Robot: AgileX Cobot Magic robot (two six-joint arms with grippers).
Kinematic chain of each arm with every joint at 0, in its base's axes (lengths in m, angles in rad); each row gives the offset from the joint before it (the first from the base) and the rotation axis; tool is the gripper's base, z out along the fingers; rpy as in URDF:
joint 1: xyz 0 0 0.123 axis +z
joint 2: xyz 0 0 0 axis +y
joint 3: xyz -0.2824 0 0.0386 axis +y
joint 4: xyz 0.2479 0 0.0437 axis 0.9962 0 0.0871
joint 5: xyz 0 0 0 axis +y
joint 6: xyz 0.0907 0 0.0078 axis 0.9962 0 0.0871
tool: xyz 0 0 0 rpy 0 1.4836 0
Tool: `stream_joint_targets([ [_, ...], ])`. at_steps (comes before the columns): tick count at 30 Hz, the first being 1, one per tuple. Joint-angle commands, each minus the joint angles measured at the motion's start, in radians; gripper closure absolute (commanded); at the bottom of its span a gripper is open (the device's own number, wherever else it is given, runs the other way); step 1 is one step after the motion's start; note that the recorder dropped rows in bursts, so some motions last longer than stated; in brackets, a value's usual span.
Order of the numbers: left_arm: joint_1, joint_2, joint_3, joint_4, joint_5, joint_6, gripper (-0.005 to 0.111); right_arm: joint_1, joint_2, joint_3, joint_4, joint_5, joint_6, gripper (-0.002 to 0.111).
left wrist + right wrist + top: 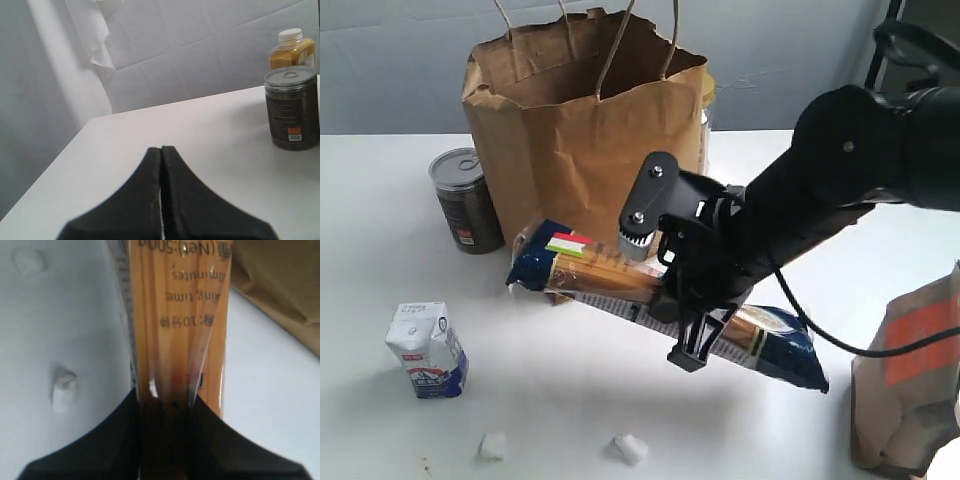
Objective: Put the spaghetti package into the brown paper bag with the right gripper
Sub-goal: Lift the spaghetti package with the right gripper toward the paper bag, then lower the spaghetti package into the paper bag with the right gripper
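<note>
The spaghetti package (pixel 595 272) hangs just above the table in front of the brown paper bag (pixel 575 120), one navy end with the flag near the bag's base, the other navy end low at the right. My right gripper (pixel 682 318) is shut on its middle. In the right wrist view the clear pack of pale spaghetti (pixel 177 315) runs away from between the two black fingers (pixel 112 435), with the bag (pixel 280 280) at one corner. My left gripper (pixel 161 150) is shut with nothing in it, over bare table.
A dark tin can (pixel 466 201) stands left of the bag, seen also as the can (pixel 292 107) beside a yellow jar (pixel 292 48). A small milk carton (pixel 426 349) and two white lumps (pixel 630 448) lie in front. A glossy brown pouch (pixel 910 380) stands at the right edge.
</note>
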Motion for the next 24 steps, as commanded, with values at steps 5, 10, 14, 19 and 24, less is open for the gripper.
stream_joint_targets([
  [5, -0.002, 0.002, 0.005, -0.004, -0.015, -0.004, 0.107, 0.002, -0.173, -0.006, 0.445, -0.032, -0.309, 0.108],
  [10, -0.002, 0.002, 0.005, -0.004, -0.015, -0.004, 0.107, 0.002, -0.267, -0.006, 0.853, -0.03, -0.592, 0.108],
  [14, -0.002, 0.002, 0.005, -0.004, -0.015, -0.004, 0.107, 0.002, -0.289, -0.012, 1.258, 0.003, -0.882, 0.108],
  [19, -0.002, 0.002, 0.005, -0.004, -0.015, -0.004, 0.107, 0.002, -0.244, -0.192, 1.342, 0.02, -1.016, 0.108],
  [24, -0.002, 0.002, 0.005, -0.004, -0.015, -0.004, 0.107, 0.002, -0.094, -0.429, 1.342, 0.012, -1.019, 0.108],
])
